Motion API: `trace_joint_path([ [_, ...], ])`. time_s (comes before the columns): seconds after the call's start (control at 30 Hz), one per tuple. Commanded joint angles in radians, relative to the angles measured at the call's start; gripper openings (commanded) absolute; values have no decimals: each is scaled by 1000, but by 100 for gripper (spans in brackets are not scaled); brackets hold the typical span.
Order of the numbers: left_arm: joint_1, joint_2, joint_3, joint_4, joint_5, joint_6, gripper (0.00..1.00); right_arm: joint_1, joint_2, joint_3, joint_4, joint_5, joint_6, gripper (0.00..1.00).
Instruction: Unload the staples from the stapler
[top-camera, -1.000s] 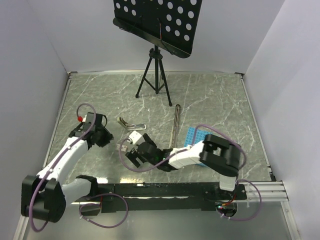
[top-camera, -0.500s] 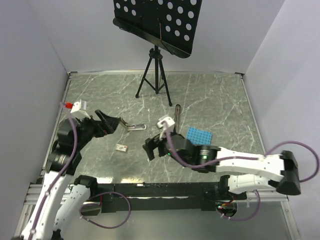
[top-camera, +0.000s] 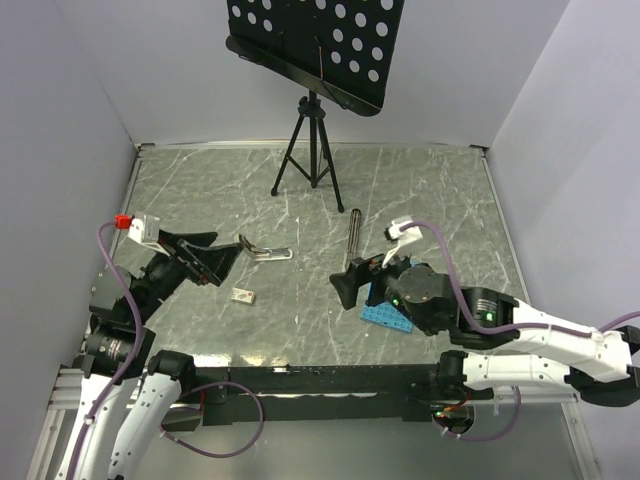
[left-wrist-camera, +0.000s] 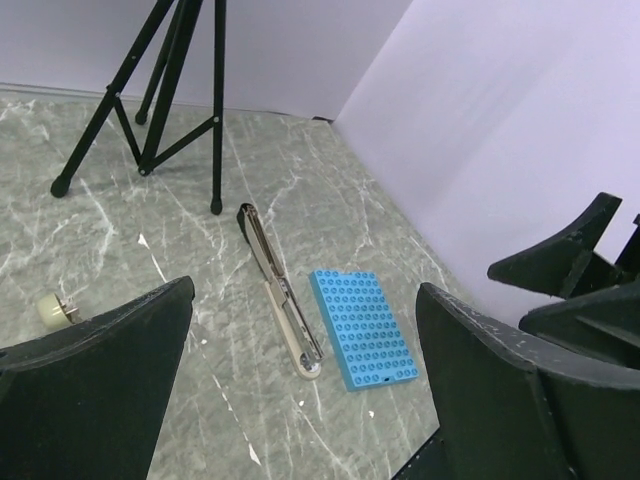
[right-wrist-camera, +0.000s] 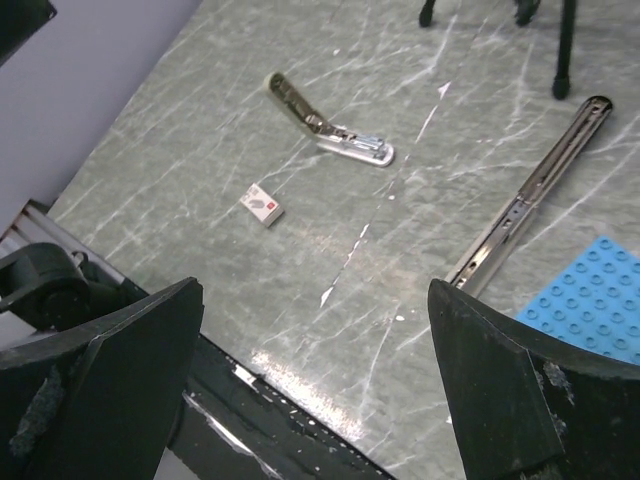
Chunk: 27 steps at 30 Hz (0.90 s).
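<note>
Nearest the arm bases, on the near side of the stapler (top-camera: 262, 250), lie the staples (top-camera: 243, 296): a small pale block resting alone on the bench (top-camera: 430, 200), close to the stapler but not touching it; whether it is one strip or several is too small to tell. Just to the left of the stapler hover the left fingers (left-wrist-camera: 90, 380), spread wide and holding nothing. The right fingers (right-wrist-camera: 520, 400), equally spread and empty, hang well to the stapler's right. The stapler itself rests on its base, its two thin arms splayed in a V, so the magazine appears already opened. Right of the stapler lie a long dark bar (top-camera: 352, 240) and, beyond that, a blue tray (top-camera: 385, 312) partly under the right arm. Far behind the stapler stands a black tripod (top-camera: 310, 150). The step in hand is judged to be the drawing back of both empty arms, now that the staples are out. To do it well, both arms should keep clear of the stapler, without sweeping the loose block aside.
</note>
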Motion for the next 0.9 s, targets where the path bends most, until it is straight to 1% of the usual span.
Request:
trace_joint_path([
  [0.0, -1, -23, 34, 58, 55, 5, 97, 1, -73, -31, 46, 70, -43, 100],
  [0.07, -1, -28, 26, 74, 61, -3, 97, 1, -86, -40, 64, 76, -40, 100],
  [0.37, -1, 0, 30, 37, 29, 17, 97, 1, -104, -19, 11, 82, -23, 100],
  [0.6, -1, -8, 30, 51, 14, -9, 97, -1, -107, -33, 21, 57, -26, 100],
  [0.73, -1, 18, 78, -13, -32, 17, 96, -1, -110, -48, 52, 53, -32, 100],
  [0.87, -1, 0, 75, -9, -75, 20, 97, -1, -109, -47, 74, 39, -49, 100],
])
